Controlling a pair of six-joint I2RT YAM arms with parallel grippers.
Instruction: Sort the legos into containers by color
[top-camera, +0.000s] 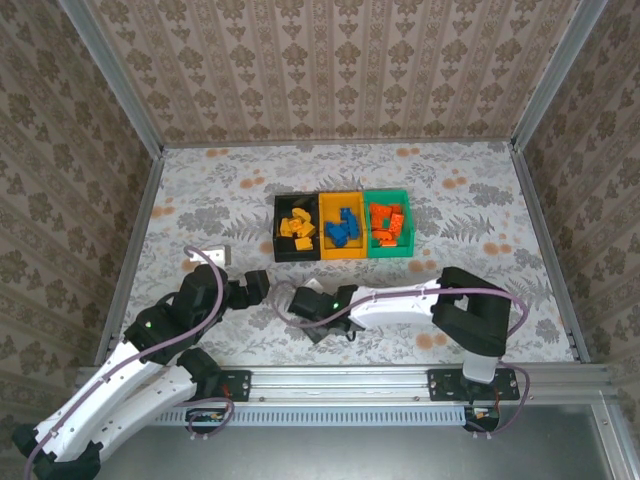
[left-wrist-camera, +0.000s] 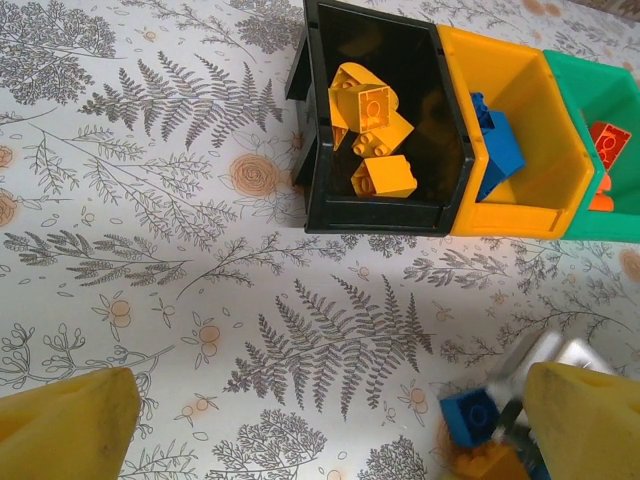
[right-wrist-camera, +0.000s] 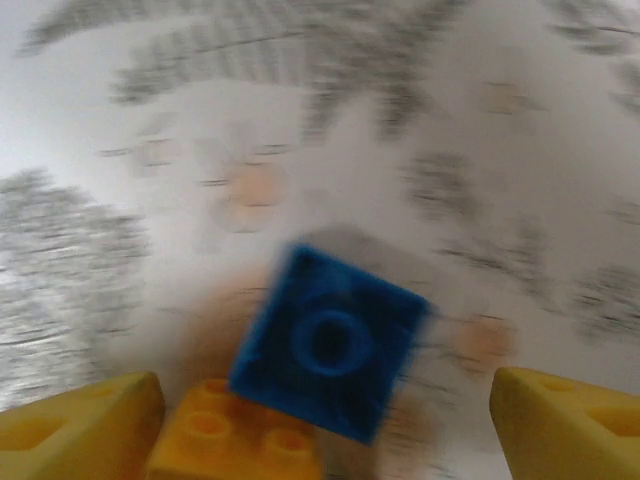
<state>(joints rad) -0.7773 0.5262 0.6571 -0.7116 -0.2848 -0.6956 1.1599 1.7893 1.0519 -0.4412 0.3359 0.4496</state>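
Note:
Three joined bins sit mid-table: the black bin (top-camera: 282, 232) (left-wrist-camera: 325, 120) holds yellow-orange bricks (left-wrist-camera: 375, 130), the yellow-orange bin (top-camera: 342, 250) (left-wrist-camera: 520, 215) holds blue bricks (left-wrist-camera: 497, 150), and the green bin (top-camera: 388, 251) (left-wrist-camera: 575, 150) holds red-orange bricks (left-wrist-camera: 608, 145). A loose blue brick (right-wrist-camera: 328, 340) (left-wrist-camera: 470, 415) lies underside up on the cloth, overlapping a yellow-orange brick (right-wrist-camera: 240, 445) (left-wrist-camera: 490, 462). My right gripper (right-wrist-camera: 325, 430) (top-camera: 293, 300) hangs open over both, its fingers well apart on either side. My left gripper (left-wrist-camera: 325, 430) (top-camera: 257, 284) is open and holds nothing, just left of them.
The floral tablecloth (top-camera: 200, 210) covers the table, and patterned walls close it in on three sides. A small white object (top-camera: 214, 254) lies on the left near my left arm. The two grippers hang close together in front of the bins.

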